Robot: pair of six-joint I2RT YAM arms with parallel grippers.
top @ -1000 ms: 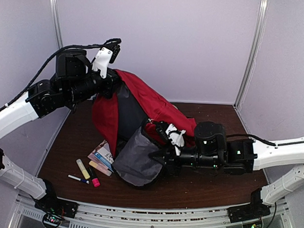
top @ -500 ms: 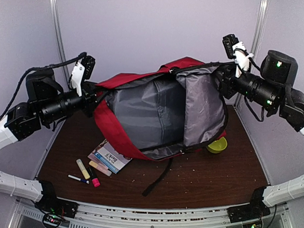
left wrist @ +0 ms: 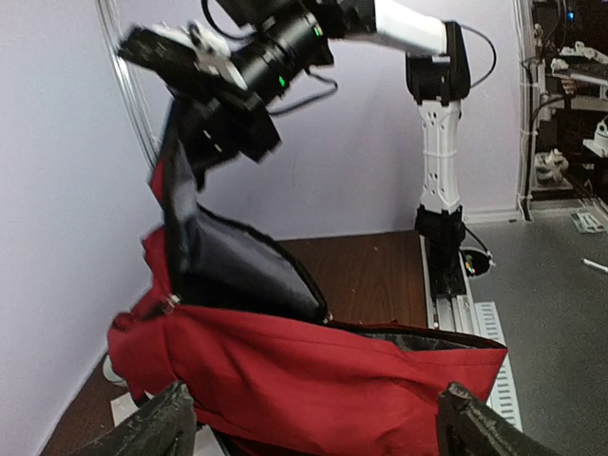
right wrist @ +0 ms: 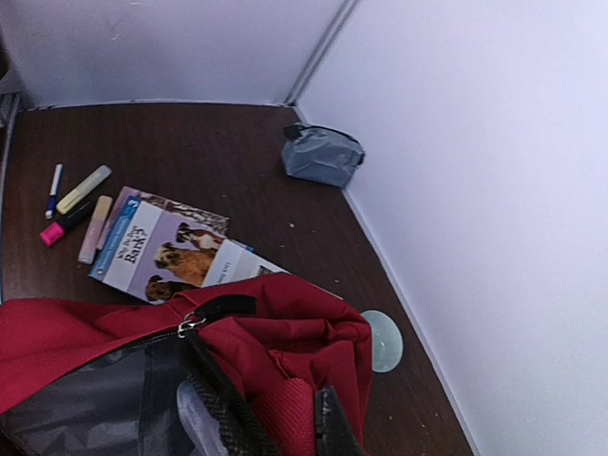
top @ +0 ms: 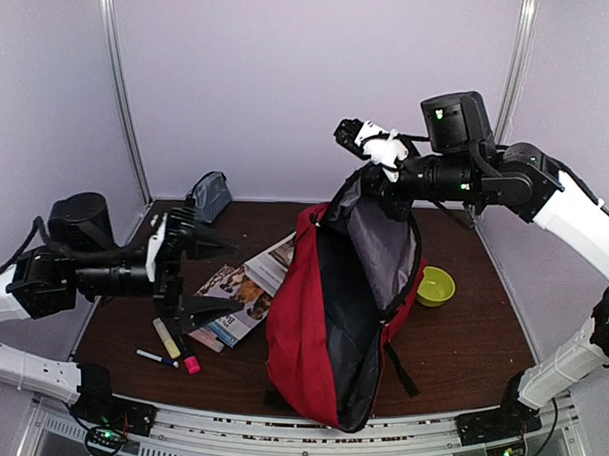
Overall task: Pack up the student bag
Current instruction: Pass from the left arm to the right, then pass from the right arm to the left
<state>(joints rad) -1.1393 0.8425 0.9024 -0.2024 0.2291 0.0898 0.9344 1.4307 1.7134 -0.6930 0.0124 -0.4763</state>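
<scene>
The right gripper (top: pixel 368 180) pinches the top of the red bag (top: pixel 321 329). The left gripper (top: pixel 231 277) is spread wide, holding nothing. Only the top view shows the green bowl (top: pixel 436 286) by the right edge.

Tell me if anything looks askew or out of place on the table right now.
The student bag hangs lopsided: only the right tool pinches its top rim, so the open mouth sags and a black strap trails onto the table. The left tool is open, holding nothing.
</scene>
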